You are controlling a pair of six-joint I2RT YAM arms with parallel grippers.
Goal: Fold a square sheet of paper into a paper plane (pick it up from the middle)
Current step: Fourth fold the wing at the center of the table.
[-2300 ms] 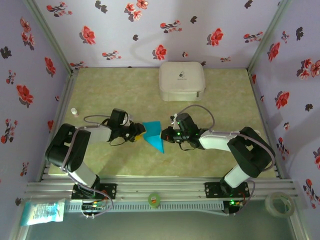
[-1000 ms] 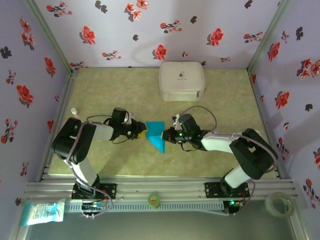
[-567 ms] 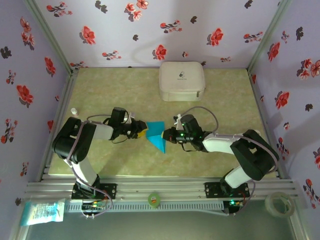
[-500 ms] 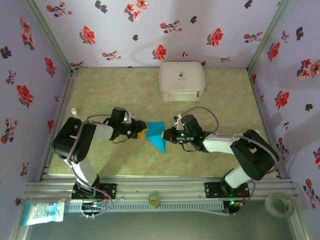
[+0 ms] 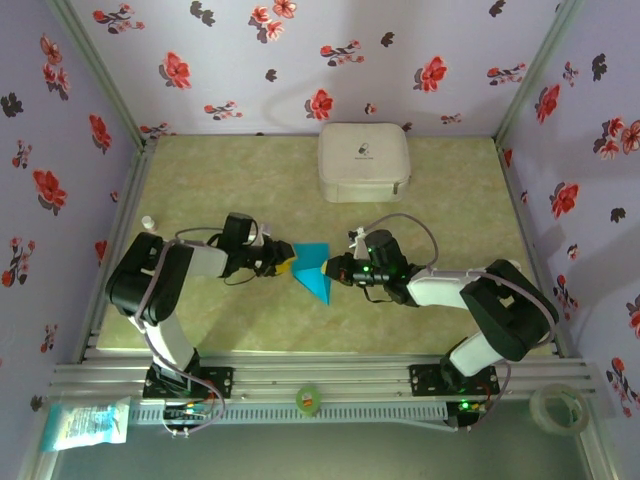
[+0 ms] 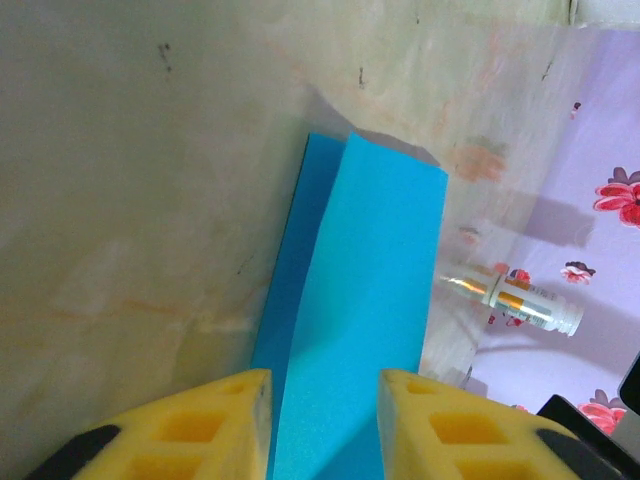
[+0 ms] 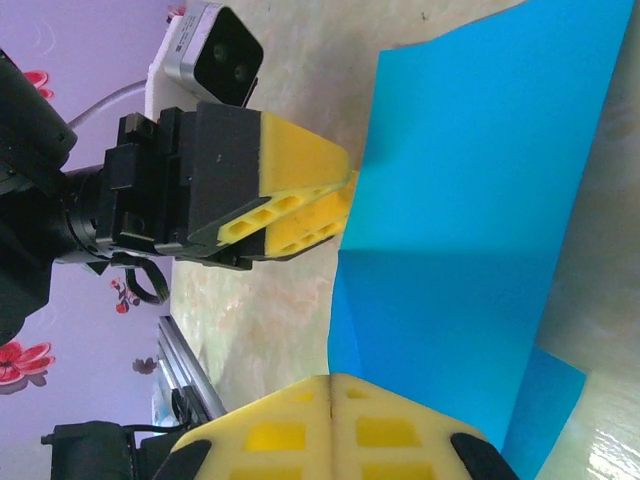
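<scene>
Top camera: the turquoise paper (image 5: 312,270), folded to a pointed shape, lies on the table (image 5: 230,170) between my two arms, well in front of the white case (image 5: 364,160). My left gripper (image 5: 286,264) meets the paper's left edge. My right gripper (image 5: 329,270) meets its right edge.

Left wrist camera: the two yellow fingers (image 6: 220,425) stand apart. The paper (image 6: 365,300) runs up through the gap as a long strip, with a darker layer along its left side. I cannot tell whether the fingers touch it.

Right wrist camera: the right gripper (image 7: 330,385) has its yellow fingers pressed together, tips at the near edge of the paper (image 7: 470,200). The sheet is creased across. I cannot tell whether a layer is caught. At the far edge sits the left gripper (image 7: 345,200), its fingers slightly parted.
</scene>
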